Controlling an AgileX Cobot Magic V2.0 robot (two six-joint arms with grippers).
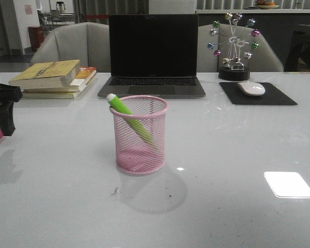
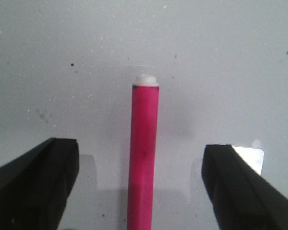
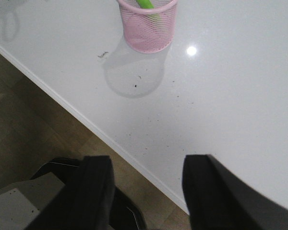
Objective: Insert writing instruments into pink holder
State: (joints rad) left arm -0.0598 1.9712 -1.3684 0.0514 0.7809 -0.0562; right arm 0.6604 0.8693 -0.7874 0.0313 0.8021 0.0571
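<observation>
The magenta pen (image 2: 144,153) lies flat on the tabletop (image 2: 230,57) directly under the left claw (image 2: 139,187). Its long axis runs straight along the 6-to-12 line between the two fingers, with the white end tip (image 2: 147,79) at 12 o'clock. The fingers stand spread wide, one at about 8 o'clock and one at about 4 o'clock of the pen, both well apart from the barrel and touching nothing. The left arm is plainly the nearer one. A squeeze across the barrel looks like the next step, and the pen sits close to centred in the gap.

In the front view the left claw (image 1: 2,111) hangs at the far left edge, at roughly 9 o'clock from the pink holder (image 1: 140,134). The holder stands upright mid-tabletop. The lime green pen (image 1: 128,116) already leans inside it, its white tip poking over the rim at 10 o'clock. The magenta pen itself is only partly visible in that view.

The right claw (image 3: 146,191) is spread and empty, hanging over the near tabletop edge with floor showing below; the holder lies well off toward 12 o'clock.

The tabletop is glossy white, with a few dark specks and bright reflections. Behind stand a laptop (image 1: 153,54), stacked books (image 1: 54,78), a mouse (image 1: 251,88) on its pad, and a ferris-wheel ornament (image 1: 233,46).
</observation>
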